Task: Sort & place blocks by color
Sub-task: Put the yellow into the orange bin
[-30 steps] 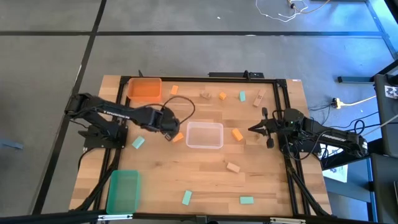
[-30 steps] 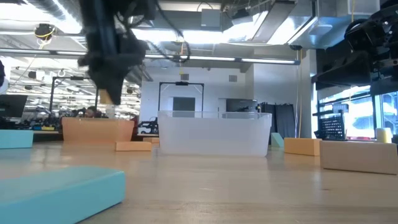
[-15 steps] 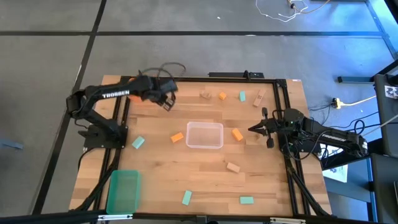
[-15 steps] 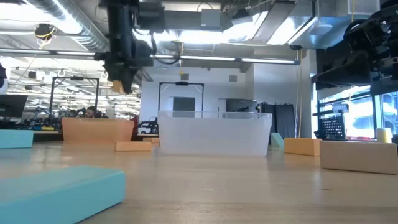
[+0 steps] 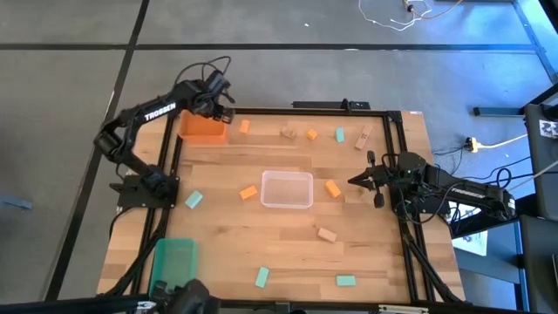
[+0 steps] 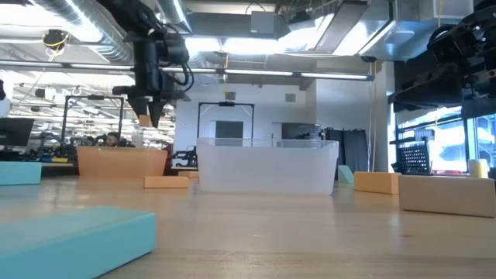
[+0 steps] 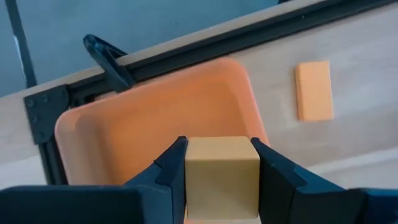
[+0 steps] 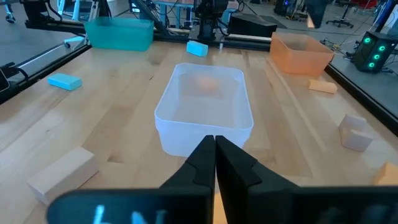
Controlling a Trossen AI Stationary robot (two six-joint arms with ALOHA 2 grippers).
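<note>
Left end effector (image 7: pixel 221 168) has swung from mid-worktop to above the orange bin (image 5: pixel 203 127) at the far left corner. Fingers pinch an orange block (image 7: pixel 221 177), held above the bin's interior. Right end effector (image 8: pixel 215 149): pressed together, at the worktop's (image 5: pixel 288 253) right edge, facing the clear bin (image 8: pixel 204 109).

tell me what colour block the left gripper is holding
Orange: the block sits clamped in the left gripper above the orange bin, clearest in the left wrist view.
</note>
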